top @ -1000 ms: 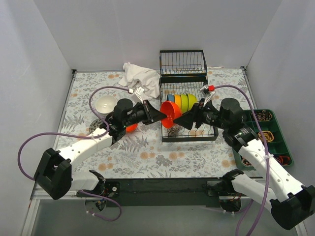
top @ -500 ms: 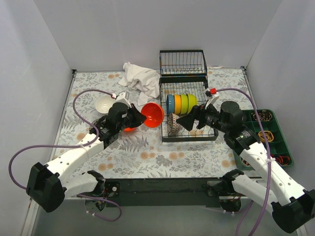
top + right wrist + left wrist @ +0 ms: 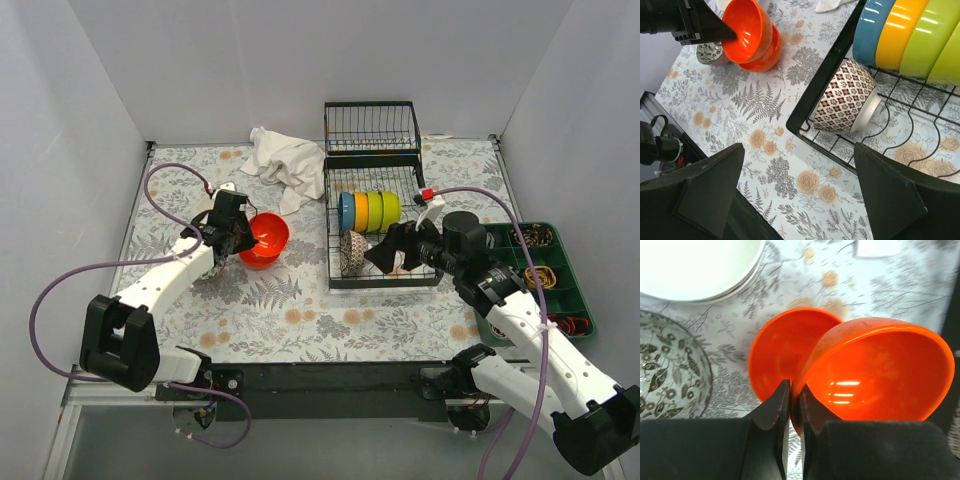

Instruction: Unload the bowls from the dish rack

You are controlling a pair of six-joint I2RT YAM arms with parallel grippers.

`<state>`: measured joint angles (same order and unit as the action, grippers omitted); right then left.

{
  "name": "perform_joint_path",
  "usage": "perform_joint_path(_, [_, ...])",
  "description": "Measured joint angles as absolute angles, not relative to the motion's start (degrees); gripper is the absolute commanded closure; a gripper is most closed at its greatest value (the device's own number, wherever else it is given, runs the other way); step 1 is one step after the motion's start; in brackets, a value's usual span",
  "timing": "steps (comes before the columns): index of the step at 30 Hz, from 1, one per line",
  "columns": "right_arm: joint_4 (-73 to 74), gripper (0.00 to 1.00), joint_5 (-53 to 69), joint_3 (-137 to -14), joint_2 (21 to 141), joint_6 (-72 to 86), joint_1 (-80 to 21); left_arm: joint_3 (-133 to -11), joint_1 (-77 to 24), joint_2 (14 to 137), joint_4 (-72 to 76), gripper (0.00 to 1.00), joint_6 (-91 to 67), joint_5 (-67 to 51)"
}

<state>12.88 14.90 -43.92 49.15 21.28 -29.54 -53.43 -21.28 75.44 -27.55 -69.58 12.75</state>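
My left gripper (image 3: 240, 238) is shut on the rim of an orange bowl (image 3: 268, 231), holding it tilted just over a second orange bowl (image 3: 256, 259) on the table. The left wrist view shows the jaws (image 3: 795, 390) pinching the held bowl's rim (image 3: 880, 375) above the lower bowl (image 3: 777, 355). The black dish rack (image 3: 385, 281) holds blue (image 3: 346, 211), yellow (image 3: 361, 210) and green (image 3: 382, 208) bowls on edge, and a diamond-patterned bowl (image 3: 352, 252) on its side. My right gripper (image 3: 388, 250) is open and empty at the rack's front, its jaws (image 3: 805, 200) wide apart near the patterned bowl (image 3: 845, 97).
A white bowl (image 3: 695, 265) and a clear leaf-patterned bowl (image 3: 670, 370) sit beside the orange bowls. A crumpled white cloth (image 3: 285, 160) lies behind them. The rack's raised basket (image 3: 371, 127) is at the back. A green compartment tray (image 3: 548, 290) sits at the right.
My left gripper carried the orange bowl from the rack's front leftward and lowered it over the other orange bowl. My right gripper drew back slightly.
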Motion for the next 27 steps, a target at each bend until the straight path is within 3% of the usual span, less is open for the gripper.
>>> perform_joint_path(8, [14.17,0.01,14.57,-42.09,48.45,20.34,-29.54,-53.63,-18.72,81.28,-29.91,0.97,-68.14,11.97])
perform_joint_path(13, [14.41,0.01,14.46,-41.39,48.36,19.94,-29.54,-53.98,-18.11,83.22,-30.09,0.82,-67.9,11.49])
perform_joint_path(21, [14.94,0.01,14.17,-41.32,50.35,19.44,-29.54,-54.11,-17.52,83.2,-29.98,0.45,-67.57,11.05])
perform_joint_path(24, [14.92,0.01,13.34,-41.34,52.4,19.51,-29.56,-54.11,-17.41,83.11,-30.0,0.38,-67.51,10.5])
perform_joint_path(27, [14.7,0.01,11.77,-41.34,54.72,19.94,-29.65,-54.11,-17.41,82.32,-30.04,0.39,-67.59,9.74])
